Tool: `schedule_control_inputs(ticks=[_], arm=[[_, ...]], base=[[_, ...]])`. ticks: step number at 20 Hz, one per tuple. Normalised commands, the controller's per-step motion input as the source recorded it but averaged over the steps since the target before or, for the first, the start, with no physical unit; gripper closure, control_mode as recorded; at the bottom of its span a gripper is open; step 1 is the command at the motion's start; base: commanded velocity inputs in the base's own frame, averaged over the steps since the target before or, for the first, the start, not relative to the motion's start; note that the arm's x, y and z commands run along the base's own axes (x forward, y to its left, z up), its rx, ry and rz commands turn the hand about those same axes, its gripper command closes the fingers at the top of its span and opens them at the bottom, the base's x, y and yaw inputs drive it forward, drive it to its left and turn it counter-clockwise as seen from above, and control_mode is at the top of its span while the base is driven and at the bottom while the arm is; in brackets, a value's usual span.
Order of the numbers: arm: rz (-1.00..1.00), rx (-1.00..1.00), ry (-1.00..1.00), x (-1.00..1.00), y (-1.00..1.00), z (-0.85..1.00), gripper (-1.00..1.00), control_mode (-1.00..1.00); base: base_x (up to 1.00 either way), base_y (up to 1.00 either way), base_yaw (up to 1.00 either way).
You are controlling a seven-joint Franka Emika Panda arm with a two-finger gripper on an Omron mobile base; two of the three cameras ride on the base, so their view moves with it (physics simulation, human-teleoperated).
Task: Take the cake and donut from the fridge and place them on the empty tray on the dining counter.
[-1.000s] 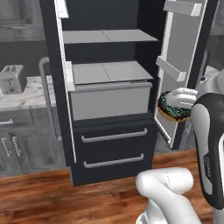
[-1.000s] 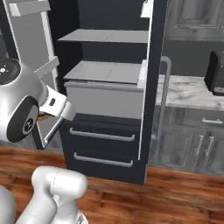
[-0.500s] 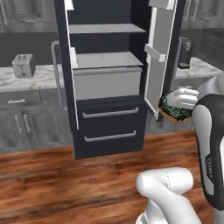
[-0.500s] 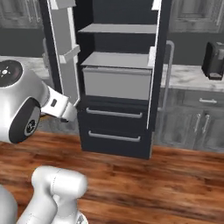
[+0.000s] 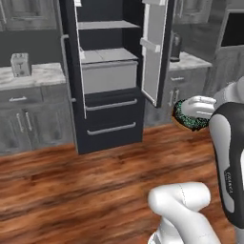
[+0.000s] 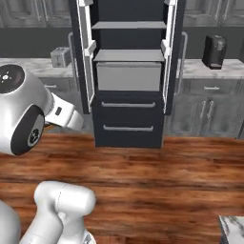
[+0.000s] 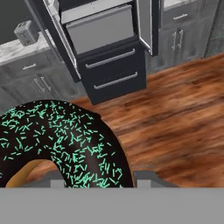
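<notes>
Dark-frosted, green-sprinkled ring donut sits clamped in our gripper's half-closed jaws; we've backed off the open black fridge, tray-bound.

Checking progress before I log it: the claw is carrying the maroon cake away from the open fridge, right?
Not the cake. The hand view shows the claw holding the donut, a dark-frosted ring with green sprinkles. The rest holds: the fridge stands open behind it across the wood floor.
</notes>
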Motion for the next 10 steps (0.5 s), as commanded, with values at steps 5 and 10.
schedule_control_inputs(ticks=[5, 10], arm=[[0.0, 0.0, 0.0, 0.0, 0.0, 0.0, 1.0, 1.0], [0.0, 0.0, 0.0, 0.0, 0.0, 0.0, 1.0, 1.0]], base=[[-1.0, 0.68, -0.53], [-1.0, 0.35, -0.5]])
